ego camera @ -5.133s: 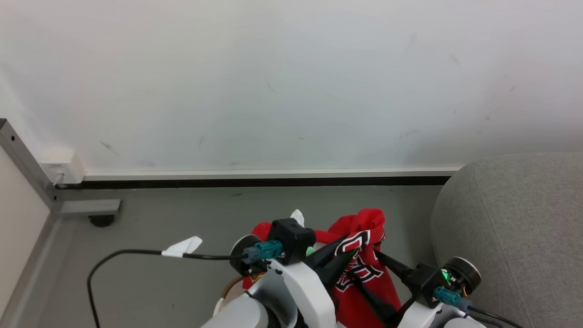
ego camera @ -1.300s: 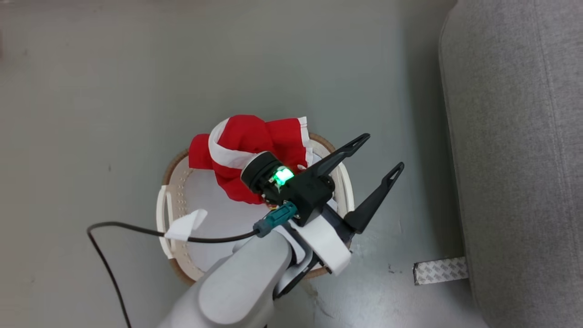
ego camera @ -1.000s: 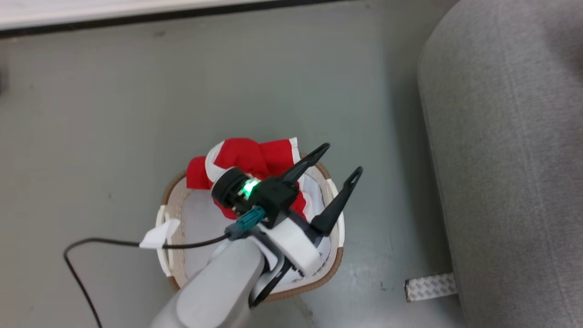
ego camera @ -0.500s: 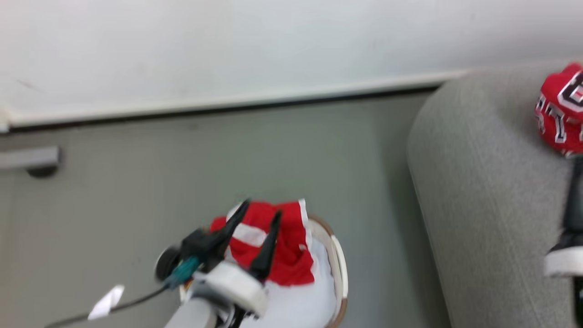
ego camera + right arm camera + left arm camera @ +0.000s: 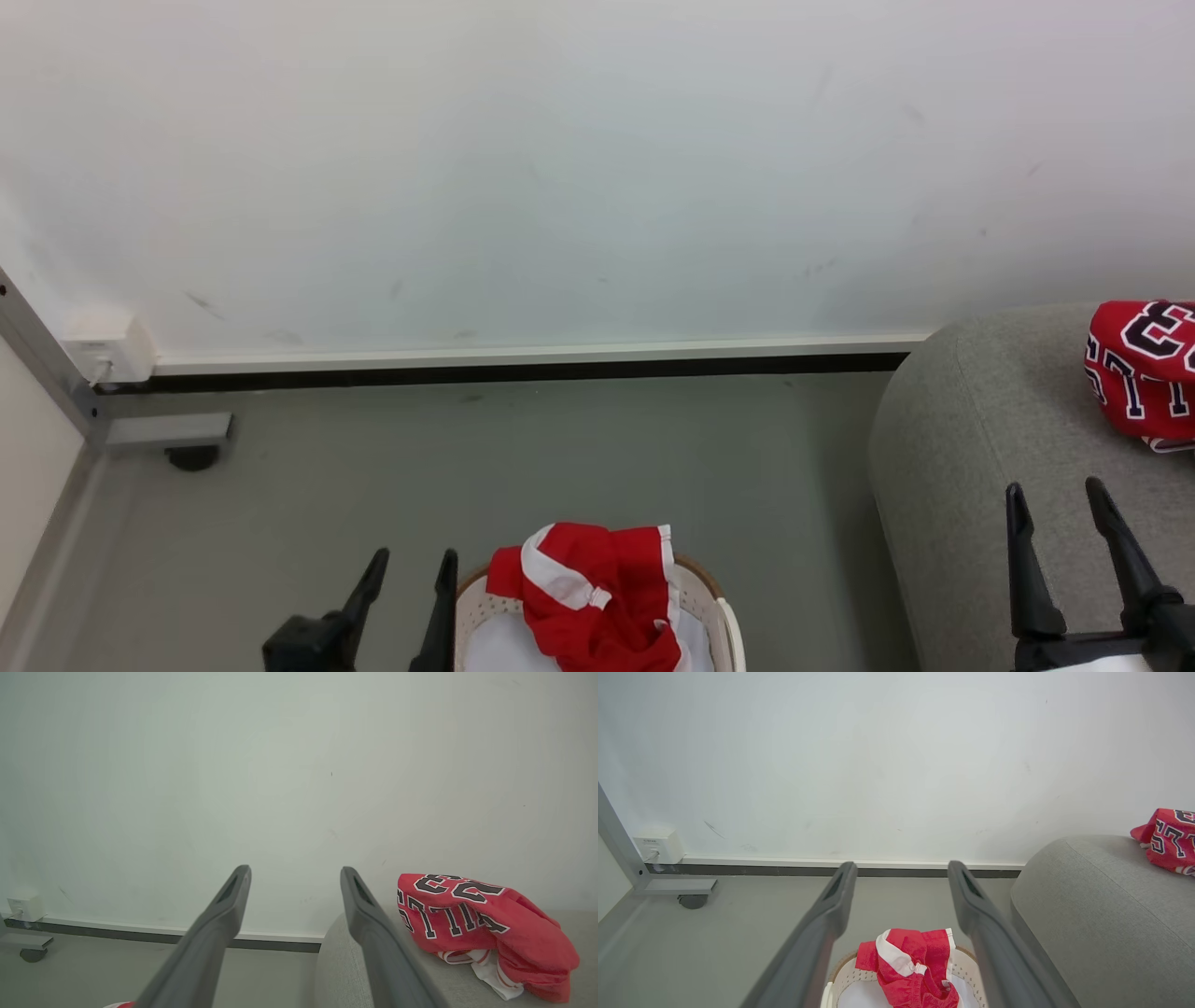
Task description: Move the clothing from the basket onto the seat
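A red garment with white trim (image 5: 597, 593) (image 5: 910, 970) lies bunched on the far rim of the cream basket (image 5: 724, 630) (image 5: 971, 970) at the bottom centre. A second red garment with block lettering (image 5: 1141, 369) (image 5: 1169, 839) (image 5: 472, 926) rests on the grey seat (image 5: 971, 448) (image 5: 1087, 905) (image 5: 341, 961) at the right. My left gripper (image 5: 411, 571) (image 5: 899, 877) stands open and empty just left of the basket. Above the seat's near part, short of the lettered garment, my right gripper (image 5: 1055, 499) (image 5: 294, 877) is open and empty too.
A white wall with a dark skirting strip (image 5: 523, 371) runs behind the grey floor. A metal frame foot with a castor (image 5: 191, 455) and a white socket box (image 5: 110, 343) sit at the far left.
The head camera has swung up toward the wall. The left gripper left its place over the basket and now stands beside it; the right gripper drew back from the lettered garment on the seat.
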### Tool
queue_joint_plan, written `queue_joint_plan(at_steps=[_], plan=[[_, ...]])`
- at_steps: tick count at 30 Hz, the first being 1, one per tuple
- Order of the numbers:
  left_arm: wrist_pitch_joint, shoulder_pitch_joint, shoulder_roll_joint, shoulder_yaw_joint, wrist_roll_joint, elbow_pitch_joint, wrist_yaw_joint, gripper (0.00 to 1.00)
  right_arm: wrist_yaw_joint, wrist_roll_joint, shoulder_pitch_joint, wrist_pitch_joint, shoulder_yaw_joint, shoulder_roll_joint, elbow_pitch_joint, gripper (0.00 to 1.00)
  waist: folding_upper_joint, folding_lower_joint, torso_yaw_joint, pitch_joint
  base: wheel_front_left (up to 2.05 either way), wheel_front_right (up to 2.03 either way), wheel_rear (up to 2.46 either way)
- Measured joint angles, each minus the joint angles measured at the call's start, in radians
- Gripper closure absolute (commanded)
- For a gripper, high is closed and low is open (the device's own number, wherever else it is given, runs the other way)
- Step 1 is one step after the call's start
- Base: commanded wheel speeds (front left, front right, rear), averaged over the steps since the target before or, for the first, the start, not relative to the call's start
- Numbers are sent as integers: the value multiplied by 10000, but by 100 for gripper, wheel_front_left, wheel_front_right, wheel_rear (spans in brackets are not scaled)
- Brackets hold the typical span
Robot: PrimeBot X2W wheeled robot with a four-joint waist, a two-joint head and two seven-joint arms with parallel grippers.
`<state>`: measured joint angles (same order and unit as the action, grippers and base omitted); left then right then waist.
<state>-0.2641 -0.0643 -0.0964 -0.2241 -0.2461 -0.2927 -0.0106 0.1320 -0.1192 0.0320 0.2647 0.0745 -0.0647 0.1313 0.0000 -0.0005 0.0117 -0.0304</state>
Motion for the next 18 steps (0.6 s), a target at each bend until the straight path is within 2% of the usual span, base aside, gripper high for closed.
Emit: queue_joint_plan(at_steps=[5, 18], plan=[[0, 578, 44, 395, 351, 198, -171, 0, 0, 31, -303, 0, -142, 94, 173, 0, 0, 1, -36, -243, 0, 0, 0], [0, 664, 324, 757, 667, 403, -510, 0, 0, -291, -419, 2, -207, 138, 368, 0, 0, 3, 8, -227, 0, 0, 0]])
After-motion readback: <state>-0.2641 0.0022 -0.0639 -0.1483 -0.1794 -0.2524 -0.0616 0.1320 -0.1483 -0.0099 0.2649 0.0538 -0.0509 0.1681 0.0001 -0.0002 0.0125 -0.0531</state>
